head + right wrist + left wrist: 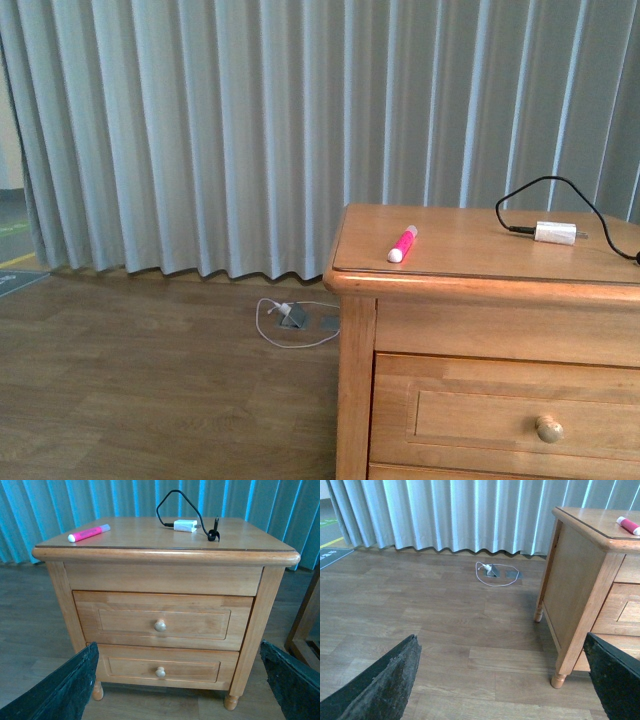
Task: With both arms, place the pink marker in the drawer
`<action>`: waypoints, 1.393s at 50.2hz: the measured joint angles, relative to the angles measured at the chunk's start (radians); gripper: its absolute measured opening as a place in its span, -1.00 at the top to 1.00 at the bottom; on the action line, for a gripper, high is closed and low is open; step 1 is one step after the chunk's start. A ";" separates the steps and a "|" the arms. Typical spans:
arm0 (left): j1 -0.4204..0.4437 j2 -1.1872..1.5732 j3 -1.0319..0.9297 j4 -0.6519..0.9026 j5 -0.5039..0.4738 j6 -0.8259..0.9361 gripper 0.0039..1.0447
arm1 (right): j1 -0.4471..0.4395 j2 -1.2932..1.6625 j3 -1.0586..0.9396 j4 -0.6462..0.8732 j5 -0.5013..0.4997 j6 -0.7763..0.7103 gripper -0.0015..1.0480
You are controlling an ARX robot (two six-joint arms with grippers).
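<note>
Left gripper (pixel 501 645), right gripper (pixel 178 652): fingers spread wide, touching nothing.
Pink marker (pixel 402 244) lies on cabinet top (pixel 470 245), above closed drawer (pixel 125 622).

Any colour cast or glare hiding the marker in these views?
Right wrist view: curtain tinted blue, marker sharp. Front view: soft, faint sheen along the cabinet edge, marker clear. Left wrist view: marker cut by the frame edge.

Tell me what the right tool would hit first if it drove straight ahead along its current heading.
Most likely the upper drawer front, near its knob: the right tool, jaws wide open, faces the nightstand with nothing between. Exact height is uncertain.
</note>
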 joint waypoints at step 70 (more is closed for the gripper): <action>0.000 0.000 0.000 0.000 0.000 0.000 -0.89 | -0.003 0.277 0.089 -0.166 -0.227 -0.013 -0.84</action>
